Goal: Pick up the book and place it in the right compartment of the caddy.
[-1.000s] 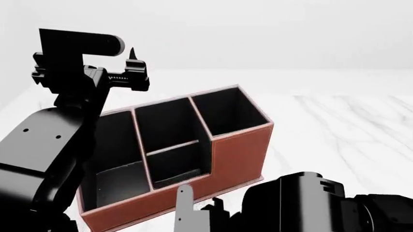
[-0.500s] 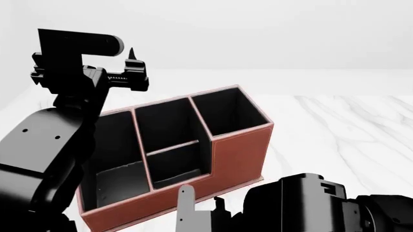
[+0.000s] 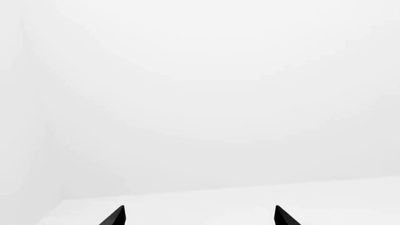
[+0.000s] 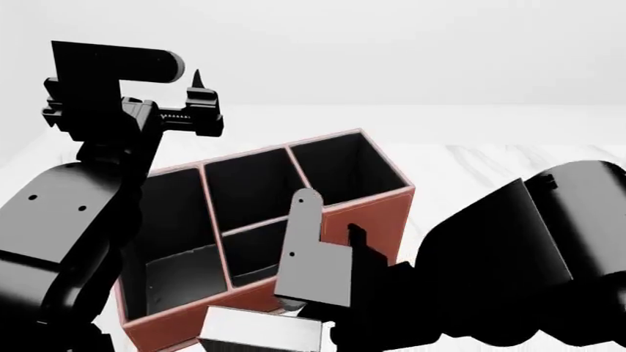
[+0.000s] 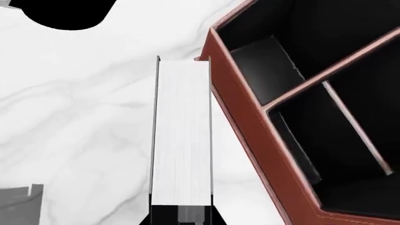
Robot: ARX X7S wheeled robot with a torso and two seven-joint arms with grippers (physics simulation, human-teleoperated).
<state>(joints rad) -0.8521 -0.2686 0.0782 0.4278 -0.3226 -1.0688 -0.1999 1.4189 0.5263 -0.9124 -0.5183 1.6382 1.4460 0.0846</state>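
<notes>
The reddish-brown caddy (image 4: 377, 213) stands on the table, its tall black-lined right compartment (image 4: 342, 172) at the far right end. My right gripper (image 4: 293, 308) is shut on the book (image 4: 259, 330), whose white page edge shows low in front of the caddy's front wall. One grey finger (image 4: 313, 249) stands up before the middle section. In the right wrist view the book (image 5: 181, 131) runs out from the right gripper (image 5: 181, 213), beside the caddy's outer wall (image 5: 244, 126) and above the table. My left gripper (image 4: 201, 110) is raised above the caddy's left end, open and empty; it also shows in the left wrist view (image 3: 200, 216).
The white marble table (image 4: 509, 176) stretches right of and behind the caddy. My left arm's black links (image 4: 69, 220) overlap the caddy's left end. My right arm's bulk (image 4: 528, 249) fills the lower right. A plain white wall stands behind.
My right arm has risen into view in front of the caddy, bringing the book up with it. The left arm has barely moved.
</notes>
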